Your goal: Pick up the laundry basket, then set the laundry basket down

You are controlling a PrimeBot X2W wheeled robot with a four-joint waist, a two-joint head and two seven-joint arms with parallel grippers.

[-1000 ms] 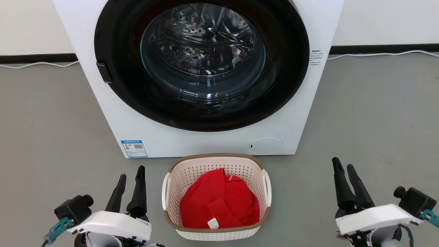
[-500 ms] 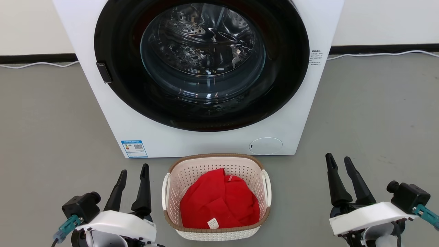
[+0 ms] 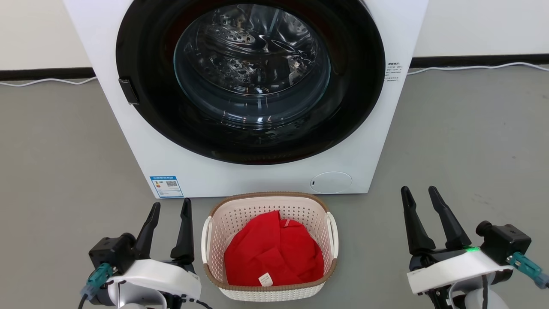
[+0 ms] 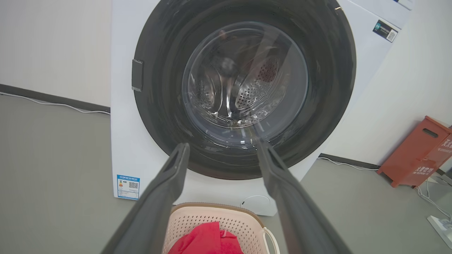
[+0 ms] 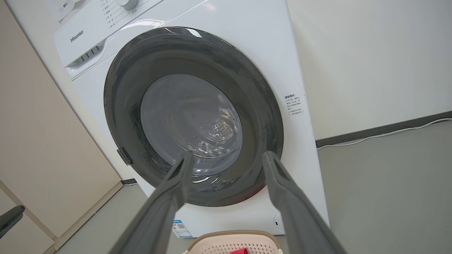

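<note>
The laundry basket (image 3: 257, 210) stands upright on the grey floor (image 3: 472, 141), mouth up, just in front of the white washing machine (image 3: 369, 128) and centred below its round door. Its 2 white loop handles sit at the left (image 3: 207, 240) and right (image 3: 332, 236) ends, so its long axis looks to run side to side, parallel to the machine's front, though from above the outline is close to square. A crumpled red cloth (image 3: 274, 253) lies inside. The left gripper (image 3: 170, 205) hovers just beside the basket's left handle, not touching it, jaws spread and holding nothing. The right gripper (image 3: 418, 191) is well apart from the basket on the right, jaws likewise spread and empty. Both sets of fingers point toward the machine
</note>
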